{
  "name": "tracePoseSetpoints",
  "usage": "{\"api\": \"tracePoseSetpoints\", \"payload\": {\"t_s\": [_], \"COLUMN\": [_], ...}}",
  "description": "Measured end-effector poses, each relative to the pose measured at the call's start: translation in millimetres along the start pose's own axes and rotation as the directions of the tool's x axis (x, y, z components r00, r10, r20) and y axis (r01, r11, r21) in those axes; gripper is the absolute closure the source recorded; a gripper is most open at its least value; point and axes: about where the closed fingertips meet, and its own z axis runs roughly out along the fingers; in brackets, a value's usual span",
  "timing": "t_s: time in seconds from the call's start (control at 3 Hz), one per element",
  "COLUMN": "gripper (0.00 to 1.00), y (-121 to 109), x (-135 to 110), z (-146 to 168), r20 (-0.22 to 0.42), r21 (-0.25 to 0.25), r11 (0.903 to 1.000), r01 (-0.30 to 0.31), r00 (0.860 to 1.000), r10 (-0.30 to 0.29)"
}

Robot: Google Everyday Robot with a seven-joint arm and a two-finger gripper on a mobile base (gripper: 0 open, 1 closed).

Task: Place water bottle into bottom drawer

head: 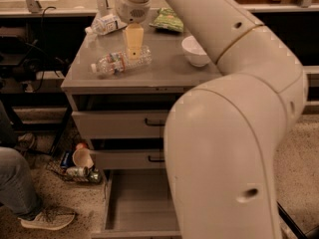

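The water bottle [119, 62] lies on its side on the grey cabinet top [164, 73], cap to the left, its narrow red-green-white band near the middle. My gripper [133, 49] hangs from the white arm directly over the bottle's right part, its yellowish fingers pointing down at it. The bottom drawer [137, 203] is pulled open at the foot of the cabinet; its grey floor is bare, and its right part is hidden behind my arm.
A bottle with a large white label [105, 25] lies at the back left of the top. A green snack bag [168, 20] and a white bowl [195, 50] sit to the right. Two shut drawers with black handles [154, 122] are above. A person's leg and shoe [47, 218] and floor clutter [79, 166] are left.
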Motion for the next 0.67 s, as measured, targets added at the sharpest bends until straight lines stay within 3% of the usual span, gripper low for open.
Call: {"api": "tracePoseSetpoints", "payload": {"t_s": [0.33, 0.67], "gripper": [0.00, 0.00], "y": [-1, 3], "x": [-11, -10], "z": [25, 57], "r20": [0.006, 0.012], "r21": [-0.072, -0.156], "r11": [0.9971, 0.9878], "r01": [0.024, 0.003], "r00": [1.000, 1.000], "r10": [-0.024, -0.001]}}
